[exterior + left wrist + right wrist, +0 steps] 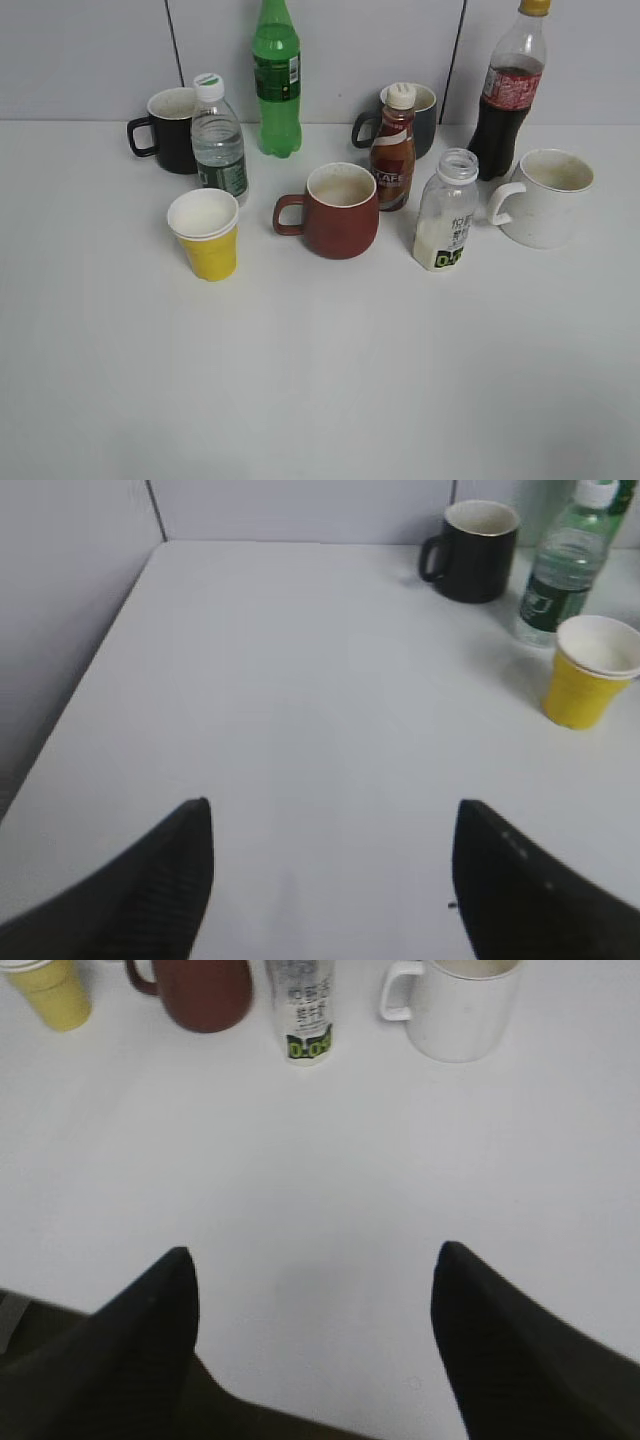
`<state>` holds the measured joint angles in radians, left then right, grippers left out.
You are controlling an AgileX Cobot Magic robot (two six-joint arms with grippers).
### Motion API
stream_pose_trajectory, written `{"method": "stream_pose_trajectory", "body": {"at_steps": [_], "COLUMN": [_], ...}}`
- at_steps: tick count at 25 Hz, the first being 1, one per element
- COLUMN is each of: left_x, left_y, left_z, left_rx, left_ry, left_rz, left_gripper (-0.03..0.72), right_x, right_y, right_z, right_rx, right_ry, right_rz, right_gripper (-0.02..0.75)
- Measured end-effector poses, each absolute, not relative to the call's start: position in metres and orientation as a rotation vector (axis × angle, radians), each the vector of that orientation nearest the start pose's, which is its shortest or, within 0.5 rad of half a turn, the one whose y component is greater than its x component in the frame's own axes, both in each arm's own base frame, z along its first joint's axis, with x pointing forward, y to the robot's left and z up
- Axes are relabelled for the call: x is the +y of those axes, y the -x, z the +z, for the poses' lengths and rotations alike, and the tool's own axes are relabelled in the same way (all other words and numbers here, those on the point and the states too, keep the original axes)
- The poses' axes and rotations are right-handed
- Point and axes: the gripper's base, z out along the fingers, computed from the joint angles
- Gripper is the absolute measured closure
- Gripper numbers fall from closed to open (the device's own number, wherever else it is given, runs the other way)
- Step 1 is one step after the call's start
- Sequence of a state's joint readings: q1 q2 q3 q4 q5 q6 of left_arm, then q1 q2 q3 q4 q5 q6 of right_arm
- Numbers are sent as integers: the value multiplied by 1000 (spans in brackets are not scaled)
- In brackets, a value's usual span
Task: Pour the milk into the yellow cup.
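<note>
The milk bottle [446, 212] stands upright and capless at the middle right of the table, with white liquid low in it. It also shows in the right wrist view [304, 1010], straight ahead of my right gripper [315, 1265], which is open, empty and well short of it. The yellow cup [206, 234] stands upright at the left. It shows in the left wrist view [587, 672] to the far right and in the right wrist view [50, 990]. My left gripper [333, 815] is open and empty over bare table. Neither gripper shows in the exterior view.
A red-brown mug [336, 210] stands between cup and milk. A white mug [545, 197] is right of the milk. Behind are a coffee bottle [393, 150], water bottle [218, 140], black mug [168, 128], green bottle [277, 80], cola bottle [510, 92] and dark mug [420, 118].
</note>
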<state>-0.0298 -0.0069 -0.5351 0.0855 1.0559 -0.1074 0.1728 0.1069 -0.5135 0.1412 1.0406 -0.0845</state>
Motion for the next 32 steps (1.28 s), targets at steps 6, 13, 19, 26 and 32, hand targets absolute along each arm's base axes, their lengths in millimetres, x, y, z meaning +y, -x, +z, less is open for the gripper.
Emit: {"method": "stream_pose_trajectory", "body": {"at_steps": [6, 13, 19, 26, 32], "left_x": [7, 7, 7, 7, 7], "left_y": [10, 10, 10, 10, 10], "left_z": [287, 287, 287, 287, 287], "left_rx": [1991, 1994, 1993, 1993, 1993], "left_ry": [111, 70, 70, 70, 70], "left_rz": [32, 4, 3, 3, 3], "left_gripper": [120, 120, 120, 120, 120], "right_x": [11, 13, 14, 14, 8], "right_y": [7, 8, 8, 8, 7], "right_z": [283, 283, 282, 282, 282], "right_rx": [2000, 1993, 1992, 1991, 1996], "right_ry": [144, 142, 143, 143, 141], "right_rz": [152, 183, 188, 188, 107], "right_gripper": [193, 193, 193, 193, 193]}}
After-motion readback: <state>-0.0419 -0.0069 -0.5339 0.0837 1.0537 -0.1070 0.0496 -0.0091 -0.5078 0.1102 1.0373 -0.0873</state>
